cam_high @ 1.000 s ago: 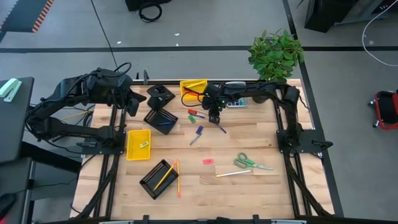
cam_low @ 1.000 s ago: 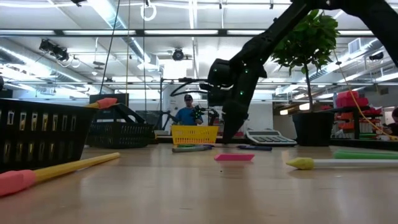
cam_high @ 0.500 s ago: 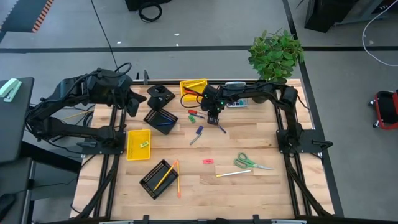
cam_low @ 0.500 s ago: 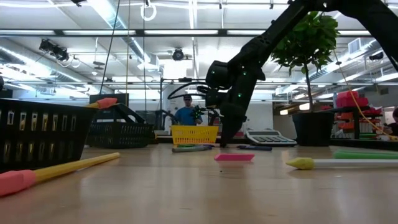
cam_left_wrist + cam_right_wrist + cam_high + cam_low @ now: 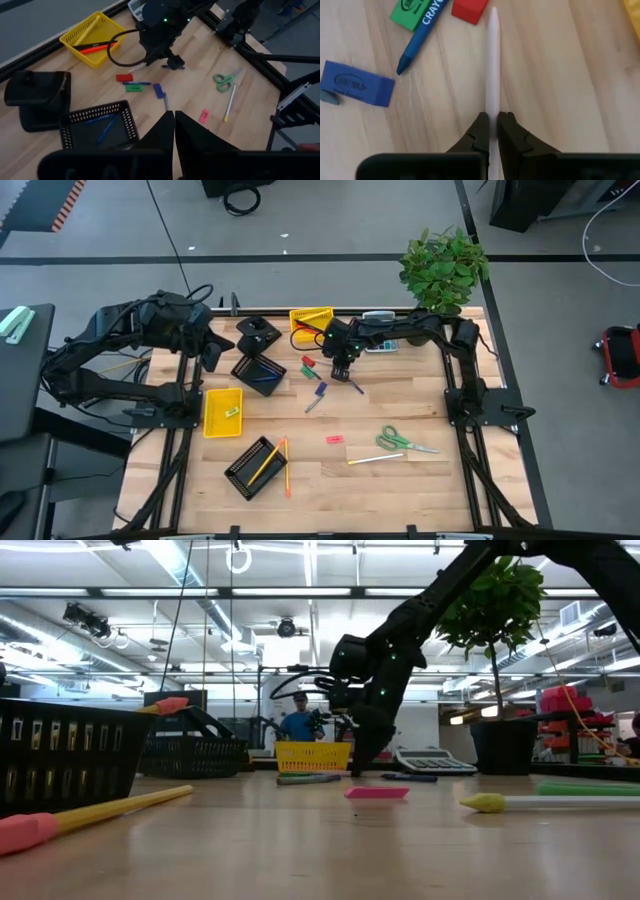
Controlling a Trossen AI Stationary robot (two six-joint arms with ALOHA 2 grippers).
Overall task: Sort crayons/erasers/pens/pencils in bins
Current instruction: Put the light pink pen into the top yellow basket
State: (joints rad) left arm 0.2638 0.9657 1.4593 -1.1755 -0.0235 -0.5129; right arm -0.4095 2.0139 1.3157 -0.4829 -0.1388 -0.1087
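Observation:
My right gripper (image 5: 340, 370) is at the far middle of the table, shut on a slim white stick (image 5: 493, 65). Below it lie a blue crayon (image 5: 422, 35), a green eraser (image 5: 415, 12), a red eraser (image 5: 470, 7) and a blue eraser (image 5: 357, 83). My left gripper (image 5: 212, 352) is shut and empty over the far left, beside a black mesh bin (image 5: 258, 372) that holds blue crayons. A yellow bin (image 5: 311, 320) holds red and black pens. Another yellow bin (image 5: 222, 410) holds a green eraser. A second mesh bin (image 5: 255, 465) holds a pencil. My right gripper pinches the white stick between its two fingertips (image 5: 481, 131). The stick runs straight out ahead of the fingers, in line with them, and its pointed end (image 5: 493, 12) reaches beside the red eraser. The part behind the fingers is hidden, and I cannot tell whether the tip touches the table.
A grey calculator (image 5: 380, 345) and a potted plant (image 5: 445, 270) stand at the far right. Green scissors (image 5: 400, 442), a pink eraser (image 5: 335, 439) and a long pale stick (image 5: 375, 459) lie on the near right. A black block (image 5: 258, 332) stands by the far mesh bin.
My right gripper has drifted a little toward the table's left edge and closed on the white stick.

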